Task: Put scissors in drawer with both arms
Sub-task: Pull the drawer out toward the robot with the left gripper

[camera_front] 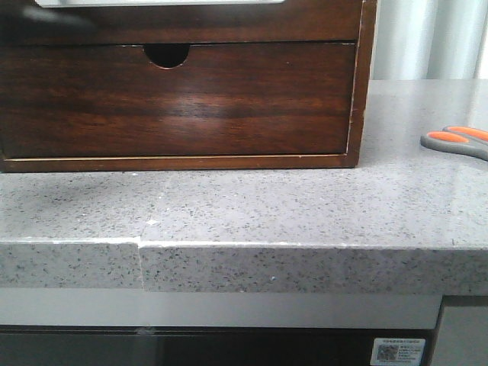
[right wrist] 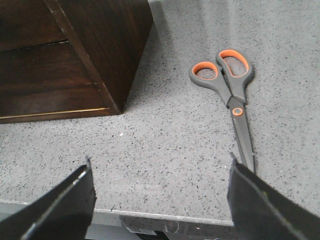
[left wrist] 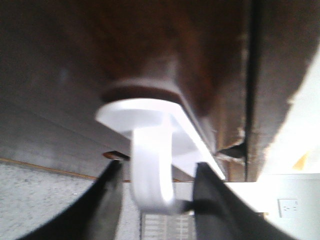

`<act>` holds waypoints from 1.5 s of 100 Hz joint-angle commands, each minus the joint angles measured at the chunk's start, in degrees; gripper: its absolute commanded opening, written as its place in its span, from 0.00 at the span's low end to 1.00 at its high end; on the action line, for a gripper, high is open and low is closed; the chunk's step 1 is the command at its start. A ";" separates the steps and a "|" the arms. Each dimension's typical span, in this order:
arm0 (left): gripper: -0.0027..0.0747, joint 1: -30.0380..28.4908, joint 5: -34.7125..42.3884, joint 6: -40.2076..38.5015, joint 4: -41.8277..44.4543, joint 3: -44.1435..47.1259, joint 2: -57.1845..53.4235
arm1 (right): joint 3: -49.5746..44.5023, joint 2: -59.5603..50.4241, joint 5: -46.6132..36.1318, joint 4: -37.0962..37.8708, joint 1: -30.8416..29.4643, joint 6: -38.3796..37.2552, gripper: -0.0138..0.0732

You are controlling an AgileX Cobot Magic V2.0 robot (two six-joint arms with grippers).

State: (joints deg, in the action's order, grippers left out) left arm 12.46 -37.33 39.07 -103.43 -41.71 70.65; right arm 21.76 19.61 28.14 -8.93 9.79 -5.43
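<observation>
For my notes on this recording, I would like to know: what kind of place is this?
Probably an indoor kitchen-style or lab workbench: a grey speckled stone countertop carries a glossy dark reddish-brown wooden drawer cabinet, and small grey scissors with orange finger loops lie beside it. A white wall socket suggests a room.

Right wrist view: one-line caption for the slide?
Open right gripper hovers over the counter; closed scissors lie flat beside the cabinet corner, untouched.
</observation>
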 commanded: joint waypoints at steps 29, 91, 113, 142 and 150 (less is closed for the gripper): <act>0.01 0.48 -1.47 0.33 -2.88 0.12 -2.42 | 2.11 0.93 -3.88 0.33 -0.37 0.13 0.74; 0.01 0.48 -0.99 -1.80 -2.98 19.58 -28.80 | 2.11 0.93 -3.88 0.33 -0.37 0.13 0.74; 0.23 0.48 -1.11 -1.80 -2.98 20.30 -31.27 | 2.11 0.93 -3.88 0.33 -0.37 0.13 0.74; 0.91 0.48 -0.11 0.72 -0.56 20.30 -36.82 | 2.11 0.93 -2.18 0.33 -0.37 0.13 0.74; 0.87 0.48 1.82 0.72 2.85 20.30 -40.35 | 2.11 0.93 -1.23 0.33 -0.37 0.13 0.74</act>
State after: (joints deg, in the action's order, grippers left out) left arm 12.58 -35.84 39.09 -101.22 -19.86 33.65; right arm 21.76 19.61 29.57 -8.80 9.79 -5.43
